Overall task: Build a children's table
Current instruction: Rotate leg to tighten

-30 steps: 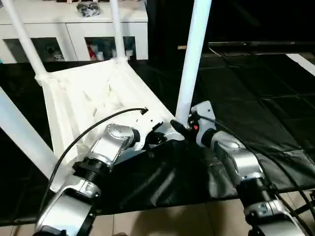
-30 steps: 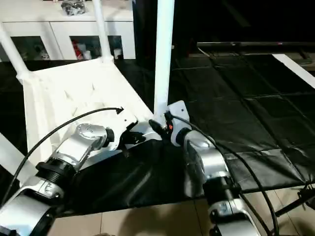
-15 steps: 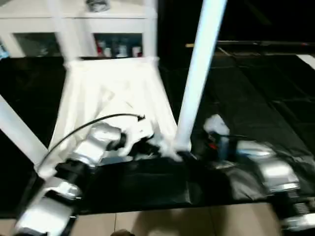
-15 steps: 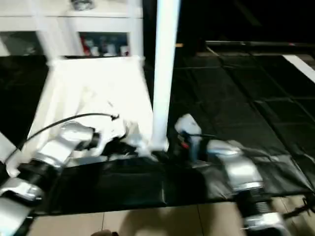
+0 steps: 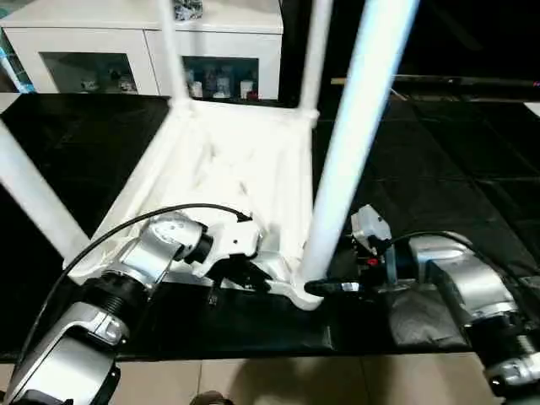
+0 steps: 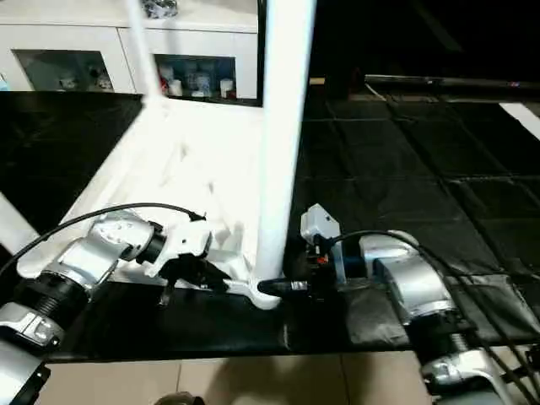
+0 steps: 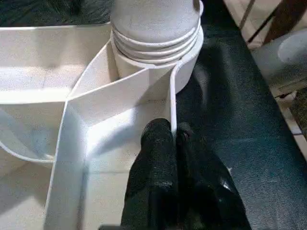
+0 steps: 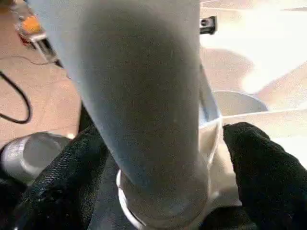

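Table top: the children's table [image 5: 228,160] lay upside down on the black-covered work table [image 5: 447,177], ribbed underside up, right in front of the robot.
Legs: four legs stood up from the corner lobes — two far ones, one at the near left [image 5: 34,202], and the thick near leg [image 5: 354,143] by the grippers.
Progress: judged far along; all four legs looked seated, so what remained was likely tightening the near leg and turning the table upright.
Right gripper: the right gripper [image 8: 158,177] was spread wide, its black fingers [image 8: 261,167] on either side of the near leg's base — whether they pressed on it could not be told.
Left gripper: the left gripper [image 7: 173,136] was pressed together, pinching the thin rim wall [image 7: 171,91] of the top beside the leg's threaded socket.
Surroundings: a white glass-door cabinet [image 5: 126,51] stood behind the table, well apart.
In the way: a black cable [image 5: 143,224] arched over the left forearm; nothing else crowded the corner.
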Robot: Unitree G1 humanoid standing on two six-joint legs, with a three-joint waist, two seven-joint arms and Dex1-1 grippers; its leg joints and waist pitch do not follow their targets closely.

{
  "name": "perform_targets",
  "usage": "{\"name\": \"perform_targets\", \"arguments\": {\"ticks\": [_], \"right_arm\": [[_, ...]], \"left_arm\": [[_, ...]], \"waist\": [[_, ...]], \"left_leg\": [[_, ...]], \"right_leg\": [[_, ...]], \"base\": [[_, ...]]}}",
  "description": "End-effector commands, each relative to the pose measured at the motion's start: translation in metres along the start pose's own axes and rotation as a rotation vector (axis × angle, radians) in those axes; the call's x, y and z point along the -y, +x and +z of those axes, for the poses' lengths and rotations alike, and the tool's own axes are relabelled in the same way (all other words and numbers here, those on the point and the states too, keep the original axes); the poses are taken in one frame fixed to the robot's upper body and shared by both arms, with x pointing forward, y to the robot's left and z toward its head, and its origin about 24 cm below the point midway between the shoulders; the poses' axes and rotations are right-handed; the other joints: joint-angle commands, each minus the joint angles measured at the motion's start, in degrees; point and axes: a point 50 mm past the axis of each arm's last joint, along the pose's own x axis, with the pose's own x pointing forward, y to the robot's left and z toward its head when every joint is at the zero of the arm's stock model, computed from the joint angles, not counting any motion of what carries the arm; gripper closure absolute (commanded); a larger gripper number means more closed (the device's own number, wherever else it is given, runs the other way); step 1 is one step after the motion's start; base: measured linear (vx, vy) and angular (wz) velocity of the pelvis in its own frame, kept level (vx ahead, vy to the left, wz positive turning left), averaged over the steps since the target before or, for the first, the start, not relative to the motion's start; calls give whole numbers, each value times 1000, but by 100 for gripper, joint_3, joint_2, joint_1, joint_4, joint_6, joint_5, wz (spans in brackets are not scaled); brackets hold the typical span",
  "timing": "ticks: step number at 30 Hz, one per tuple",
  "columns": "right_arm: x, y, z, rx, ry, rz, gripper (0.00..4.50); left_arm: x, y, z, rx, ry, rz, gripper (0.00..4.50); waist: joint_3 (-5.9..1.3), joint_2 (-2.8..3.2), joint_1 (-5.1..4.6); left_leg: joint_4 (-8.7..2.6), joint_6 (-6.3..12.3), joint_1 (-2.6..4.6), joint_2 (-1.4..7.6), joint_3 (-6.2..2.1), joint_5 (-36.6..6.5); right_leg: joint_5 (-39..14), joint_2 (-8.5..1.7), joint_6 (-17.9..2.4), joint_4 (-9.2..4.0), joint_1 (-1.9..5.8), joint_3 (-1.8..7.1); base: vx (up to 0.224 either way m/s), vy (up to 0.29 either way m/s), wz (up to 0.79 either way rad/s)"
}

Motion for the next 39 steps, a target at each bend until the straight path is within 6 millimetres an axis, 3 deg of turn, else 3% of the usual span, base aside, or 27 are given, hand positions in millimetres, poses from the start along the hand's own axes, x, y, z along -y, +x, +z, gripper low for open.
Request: {"name": "perform_targets", "arguments": {"ticks": [1,17,18,20,24,25,29,32,33,34,36,39], "right_arm": [[2,0,7,5,-13,30,78],[-3,3,5,24,15,112,213],[-5,5,5,36,22,110,213],[-6,9,4,57,27,90,233],[-7,17,2,101,37,-6,240],[-6,20,1,112,37,-61,241],[2,31,-6,99,70,-234,244],[12,52,-8,87,117,-444,251],[12,52,-8,87,117,-444,251],[14,59,-7,87,129,-492,251],[19,69,-4,88,148,-568,254],[28,89,8,101,175,-705,254]], "left_arm": [[7,12,5,-21,51,-96,450],[4,9,-2,-27,20,-46,450],[3,8,-3,-24,4,-24,450],[-1,7,-3,-4,-35,27,450],[-9,9,1,73,-132,146,450],[-12,10,3,99,-171,189,450],[-19,14,8,151,-248,291,450],[-27,26,14,173,-328,420,450],[-27,26,14,173,-328,420,450],[-30,30,17,177,-348,454,450],[-34,36,22,187,-374,508,450],[-42,48,35,202,-408,603,450]], "waist": [[-346,-37,-40],[-358,-62,-35],[-362,-8,-35],[-356,-32,-39],[-326,0,-50],[-304,13,-73],[-274,-32,-197],[-261,-37,-326],[-266,-52,-383],[-275,-53,-390],[-267,-36,-439],[-292,-38,-472]], "left_leg": [[-342,203,190,244,-70,-1062],[-321,229,188,233,-65,-970],[-319,215,195,233,-69,-969],[-323,197,195,229,-67,-1002],[-369,26,216,235,-77,-1388],[-412,-100,213,235,-100,-1626],[-470,-304,204,218,-145,-1985],[-479,-363,193,201,-150,-1990],[-478,-367,169,181,-163,-1956],[-476,-340,154,176,-167,-1907],[-458,-289,189,168,-141,-1909],[-444,-224,177,158,-136,-1694]], "right_leg": [[-15,-284,-1490,-364,164,161],[193,-278,-1548,-339,178,154],[228,-274,-1550,-336,172,154],[243,-271,-1553,-341,174,154],[-286,-291,-1501,-401,159,167],[-740,-312,-1405,-448,161,172],[-1582,-330,-1134,-534,160,174],[-1676,-308,-1079,-545,124,181],[-1805,-313,-1027,-558,143,168],[-1829,-313,-986,-565,167,162],[-1730,-284,-1001,-581,104,185],[-1463,-275,-1041,-567,117,190]], "base": [[0,0,0],[0,0,0],[0,0,0],[0,0,0],[0,0,0],[0,0,0],[0,0,0],[0,0,0],[0,0,0],[0,0,0],[0,0,0],[0,0,0]]}}
